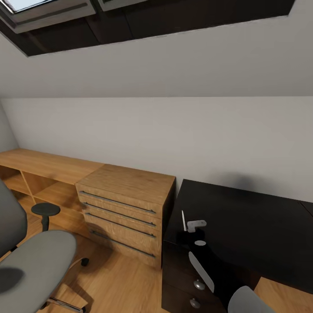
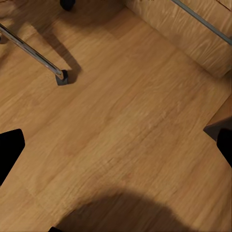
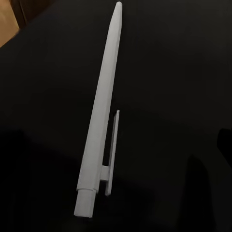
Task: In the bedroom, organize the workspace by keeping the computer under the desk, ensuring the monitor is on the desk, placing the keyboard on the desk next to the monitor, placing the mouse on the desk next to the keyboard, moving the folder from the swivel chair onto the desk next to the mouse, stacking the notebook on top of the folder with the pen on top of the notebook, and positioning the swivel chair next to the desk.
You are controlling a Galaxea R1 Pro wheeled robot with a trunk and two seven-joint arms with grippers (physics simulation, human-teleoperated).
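The pen (image 1: pixel 183 220), a thin white stick, lies on the glossy black desk (image 1: pixel 243 226) near its left end. In the right wrist view the pen (image 3: pixel 102 121) lies flat on the black top, clip to the right, between the dark fingers of my right gripper (image 3: pixel 116 145), which is open and just above it. My right arm (image 1: pixel 201 269) reaches over the desk's front edge toward the pen. The grey swivel chair (image 1: pixel 34 261) stands on the floor at the left, apart from the desk. My left gripper (image 2: pixel 116 150) hangs open over the wooden floor with nothing in it.
A light wooden dresser (image 1: pixel 126 208) with long bar handles stands against the desk's left end, with low wooden shelving (image 1: pixel 39 174) beyond it. The desk's black drawers have silver knobs (image 1: pixel 199 284). A chrome chair leg and caster (image 2: pixel 62 77) stand on the floor below my left gripper.
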